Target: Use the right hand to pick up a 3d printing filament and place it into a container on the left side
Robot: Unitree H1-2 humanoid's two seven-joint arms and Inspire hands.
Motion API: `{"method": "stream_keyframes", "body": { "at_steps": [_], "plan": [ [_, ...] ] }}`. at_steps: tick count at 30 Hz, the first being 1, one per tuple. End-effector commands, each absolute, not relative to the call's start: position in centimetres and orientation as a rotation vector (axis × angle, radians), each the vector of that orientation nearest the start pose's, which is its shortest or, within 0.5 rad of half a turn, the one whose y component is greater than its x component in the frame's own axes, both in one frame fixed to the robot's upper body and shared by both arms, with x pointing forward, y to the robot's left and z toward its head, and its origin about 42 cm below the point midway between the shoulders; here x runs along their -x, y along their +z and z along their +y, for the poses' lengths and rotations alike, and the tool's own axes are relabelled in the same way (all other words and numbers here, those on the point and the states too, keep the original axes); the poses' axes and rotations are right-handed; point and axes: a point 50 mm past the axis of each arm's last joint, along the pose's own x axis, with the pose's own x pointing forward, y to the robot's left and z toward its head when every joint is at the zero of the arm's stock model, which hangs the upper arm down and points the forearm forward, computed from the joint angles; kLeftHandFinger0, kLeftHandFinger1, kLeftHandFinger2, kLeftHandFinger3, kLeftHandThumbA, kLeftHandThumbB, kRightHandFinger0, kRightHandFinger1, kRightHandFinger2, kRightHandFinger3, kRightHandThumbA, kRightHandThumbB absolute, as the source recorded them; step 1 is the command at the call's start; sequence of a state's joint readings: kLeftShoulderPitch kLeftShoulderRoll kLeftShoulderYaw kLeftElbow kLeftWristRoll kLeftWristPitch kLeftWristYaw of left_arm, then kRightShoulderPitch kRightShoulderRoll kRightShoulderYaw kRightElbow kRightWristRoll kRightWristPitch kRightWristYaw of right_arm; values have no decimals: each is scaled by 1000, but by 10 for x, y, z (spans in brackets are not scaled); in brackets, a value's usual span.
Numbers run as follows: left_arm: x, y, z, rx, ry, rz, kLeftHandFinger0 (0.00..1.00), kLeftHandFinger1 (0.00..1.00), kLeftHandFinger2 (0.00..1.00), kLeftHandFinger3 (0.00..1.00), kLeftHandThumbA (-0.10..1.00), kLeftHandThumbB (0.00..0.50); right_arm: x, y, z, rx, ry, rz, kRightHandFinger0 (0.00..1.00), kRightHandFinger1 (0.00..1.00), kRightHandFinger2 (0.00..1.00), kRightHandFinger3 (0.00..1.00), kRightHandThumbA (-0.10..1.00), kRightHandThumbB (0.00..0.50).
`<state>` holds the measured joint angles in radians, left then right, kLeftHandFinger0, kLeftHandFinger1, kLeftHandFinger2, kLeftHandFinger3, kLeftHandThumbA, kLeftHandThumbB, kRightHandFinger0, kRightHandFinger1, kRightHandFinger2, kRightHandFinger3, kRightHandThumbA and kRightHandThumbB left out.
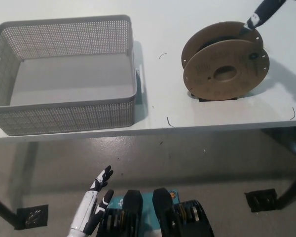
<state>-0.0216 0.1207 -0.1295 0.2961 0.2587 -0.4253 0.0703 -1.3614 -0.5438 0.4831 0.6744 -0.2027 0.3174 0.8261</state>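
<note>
White table [158, 19] holds grey basket [64, 106], filament spool [224, 61] w/ right hand [261, 14] above.

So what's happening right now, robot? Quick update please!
Right hand reaching at the spool's top edge, grip unclear. Left hand resting low, open. Filament spool upright on table, not lifted. Basket empty, path clear.

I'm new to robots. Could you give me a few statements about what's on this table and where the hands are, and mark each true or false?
1. The basket has nothing in it. True.
2. The spool lies flat on the table. False: it stands on its edge.
3. The right hand is at the spool's upper right rim. True.
4. The left hand rests on the table. False: it hangs below the table's edge.
5. The spool is inside the basket. False: it stands to the right of it.
</note>
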Motion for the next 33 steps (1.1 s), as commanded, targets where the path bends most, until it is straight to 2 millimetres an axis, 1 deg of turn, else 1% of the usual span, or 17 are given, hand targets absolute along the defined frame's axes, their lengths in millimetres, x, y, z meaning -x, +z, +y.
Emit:
{"method": "stream_keyframes", "body": {
  "at_steps": [1, 4, 6, 8, 9, 12, 14, 17, 18, 19, 21, 23, 24, 26, 29, 30, 33],
  "plan": [
    [-279, 55, 221, -371, -151, -227, 1000, 1000, 1000, 1000, 1000, 17, -541, 572, -199, 1161, 722, 109, 1000, 1000, 1000, 1000, 1000, 369],
    [-277, 53, 220, -378, -150, -222, 1000, 1000, 1000, 1000, 1000, 14, -546, 570, -191, 1185, 745, 139, 1000, 1000, 1000, 1000, 1000, 372],
    [-276, 53, 220, -385, -152, -217, 1000, 1000, 1000, 1000, 1000, 22, -555, 560, -189, 1150, 783, 147, 1000, 1000, 1000, 1000, 1000, 415],
    [-276, 53, 220, -393, -150, -214, 1000, 1000, 1000, 1000, 1000, 24, -559, 552, -184, 1074, 826, 170, 1000, 1000, 1000, 1000, 1000, 373],
    [-275, 53, 221, -392, -150, -211, 1000, 1000, 1000, 1000, 1000, 28, -559, 550, -181, 1109, 803, 179, 1000, 1000, 1000, 1000, 1000, 391],
    [-274, 51, 221, -379, -153, -214, 1000, 1000, 1000, 1000, 1000, 40, -563, 544, -172, 1193, 772, 203, 1000, 1000, 1000, 1000, 1000, 347],
    [-275, 52, 220, -367, -154, -215, 1000, 1000, 1000, 1000, 1000, 39, -566, 538, -168, 1240, 745, 197, 1000, 1000, 1000, 1000, 1000, 362],
    [-275, 52, 220, -371, -154, -216, 1000, 1000, 1000, 1000, 1000, 46, -570, 526, -164, 1219, 791, 278, 1000, 1000, 1000, 1000, 1000, 317],
    [-275, 52, 220, -371, -154, -216, 1000, 1000, 1000, 1000, 1000, 47, -571, 525, -164, 1210, 795, 283, 1000, 1000, 1000, 1000, 1000, 313],
    [-275, 52, 220, -377, -153, -218, 1000, 1000, 1000, 1000, 1000, 51, -575, 517, -163, 1214, 786, 320, 1000, 1000, 1000, 1000, 1000, 346],
    [-275, 52, 220, -378, -154, -218, 1000, 1000, 1000, 1000, 1000, 59, -577, 509, -162, 1231, 805, 328, 1000, 1000, 1000, 1000, 1000, 322],
    [-274, 53, 221, -377, -155, -219, 1000, 1000, 1000, 1000, 1000, 67, -581, 495, -162, 1222, 836, 372, 1000, 1000, 1000, 1000, 1000, 320],
    [-274, 53, 221, -378, -156, -219, 1000, 1000, 1000, 1000, 1000, 68, -582, 490, -163, 1238, 831, 363, 1000, 1000, 1000, 1000, 1000, 324],
    [-274, 53, 221, -376, -157, -219, 1000, 1000, 1000, 1000, 1000, 81, -585, 481, -165, 1306, 778, 383, 1000, 1000, 1000, 1000, 1000, 424],
    [-275, 54, 221, -373, -160, -222, 1000, 1000, 1000, 1000, 1000, 100, -587, 465, -163, 1325, 777, 422, 1000, 1000, 1000, 1000, 1000, 446],
    [-275, 54, 221, -374, -161, -223, 1000, 1000, 1000, 1000, 1000, 109, -587, 461, -162, 1347, 777, 432, 1000, 1000, 1000, 1000, 1000, 472],
    [-275, 54, 222, -376, -162, -224, 1000, 1000, 1000, 1000, 1000, 118, -589, 441, -159, 1378, 790, 469, 1000, 1000, 1000, 1000, 1000, 434]
  ]
}}
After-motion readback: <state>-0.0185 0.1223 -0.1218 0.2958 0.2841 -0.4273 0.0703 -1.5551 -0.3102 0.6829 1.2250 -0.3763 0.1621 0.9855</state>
